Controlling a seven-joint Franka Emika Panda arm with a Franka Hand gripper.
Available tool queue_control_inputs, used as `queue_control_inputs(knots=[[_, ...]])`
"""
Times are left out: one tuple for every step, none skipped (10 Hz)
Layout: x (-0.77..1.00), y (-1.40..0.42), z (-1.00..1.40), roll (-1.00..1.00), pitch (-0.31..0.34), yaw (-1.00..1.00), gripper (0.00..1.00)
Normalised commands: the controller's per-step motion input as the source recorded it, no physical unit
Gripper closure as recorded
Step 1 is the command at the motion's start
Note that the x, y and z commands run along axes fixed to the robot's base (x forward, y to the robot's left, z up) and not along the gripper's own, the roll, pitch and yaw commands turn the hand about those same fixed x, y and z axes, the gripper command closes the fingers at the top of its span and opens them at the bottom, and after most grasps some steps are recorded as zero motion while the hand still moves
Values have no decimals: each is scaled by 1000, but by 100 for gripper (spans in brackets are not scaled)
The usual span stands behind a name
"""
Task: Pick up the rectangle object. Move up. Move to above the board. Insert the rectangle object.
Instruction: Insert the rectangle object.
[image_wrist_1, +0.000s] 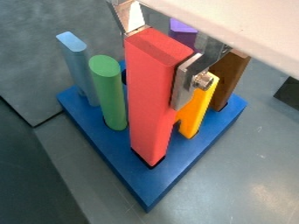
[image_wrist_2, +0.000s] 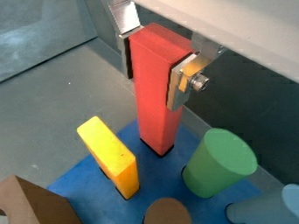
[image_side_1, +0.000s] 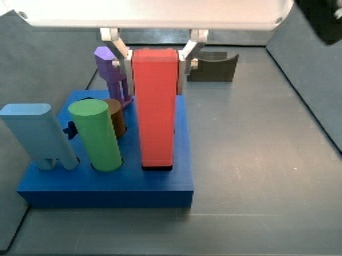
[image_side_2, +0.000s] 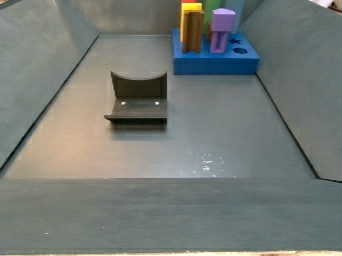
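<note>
The rectangle object (image_wrist_1: 149, 105) (image_wrist_2: 156, 96) (image_side_1: 155, 110) is a tall red block standing upright. Its lower end is just above a hole of the blue board (image_wrist_1: 140, 182) (image_wrist_2: 84, 179) (image_side_1: 107, 185). My gripper (image_wrist_1: 158, 57) (image_wrist_2: 155, 59) (image_side_1: 155, 50) is right above the board, with one silver finger (image_wrist_1: 187, 83) pressed flat on one side of the block's top and the other on the opposite side. It is shut on the block. In a side view the board (image_side_2: 214, 62) is far off, and I cannot make out the gripper or the red block there.
Other pegs stand on the board round the red block: a green cylinder (image_wrist_1: 108, 92) (image_side_1: 94, 135), a light blue block (image_wrist_1: 73, 61) (image_side_1: 34, 130), a yellow block (image_wrist_1: 197, 109) (image_wrist_2: 111, 156), a purple peg (image_side_1: 107, 70) and a brown one (image_wrist_1: 228, 74). The fixture (image_side_1: 211, 66) (image_side_2: 136, 100) stands on the grey floor.
</note>
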Motion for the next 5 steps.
queue_control_inputs(knots=[[17, 0, -246, 64, 0, -31, 100], [0, 0, -197, 27, 0, -3, 100], [11, 0, -160, 0, 0, 0, 100], [23, 0, -209, 0, -1, -11, 100], [6, 0, -266, 0, -19, -20, 100]])
